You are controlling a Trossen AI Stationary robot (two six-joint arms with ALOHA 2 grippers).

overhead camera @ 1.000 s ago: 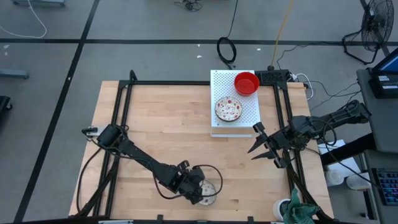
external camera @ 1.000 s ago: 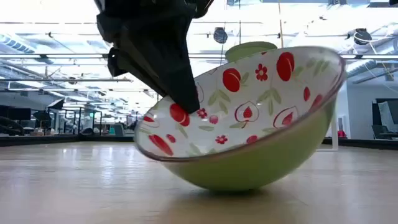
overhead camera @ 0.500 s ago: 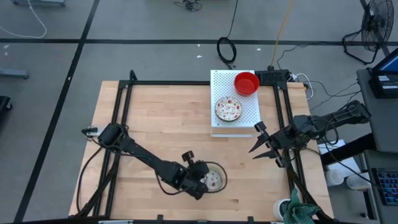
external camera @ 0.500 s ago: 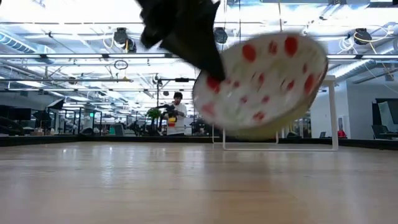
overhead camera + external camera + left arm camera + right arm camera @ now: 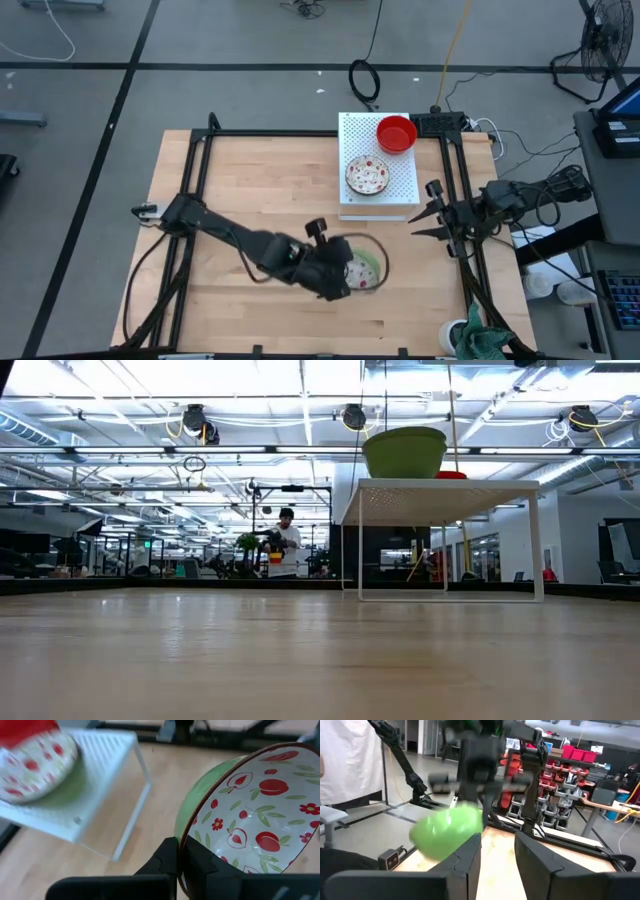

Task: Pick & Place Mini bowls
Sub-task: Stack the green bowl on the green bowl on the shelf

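Note:
My left gripper [image 5: 338, 272] is over the near middle of the table, shut on a mini bowl [image 5: 365, 268] that is green outside and white with red flowers inside [image 5: 250, 815]. On the white perforated board [image 5: 395, 188] at the far right, a plain red bowl [image 5: 397, 133] and a floral bowl [image 5: 367, 176] rest on their bases. The low view shows that floral bowl's green underside [image 5: 404, 452] on the board. My right gripper [image 5: 428, 210] hangs open by the table's right edge, just on the near side of the board, touching nothing. My left gripper [image 5: 181, 855] pinches the floral bowl's rim [image 5: 186, 837], with one finger inside the bowl and one against its green outer wall. The bowl is lifted clear of the table and tilted. My right wrist view shows its green outside [image 5: 447, 835] below the left arm.
The board stands on thin legs [image 5: 360, 545] with room beneath it. A black frame rail [image 5: 462, 190] runs along the table's right edge by the right arm. Bare wood [image 5: 260, 180] lies left of the board. A person [image 5: 287, 545] stands far back in the room.
My left gripper has lifted the floral bowl from its tilted rest on the table, up out of the low view, and carried it toward the table's right and slightly toward the board. My right gripper has shifted a little toward the far edge.

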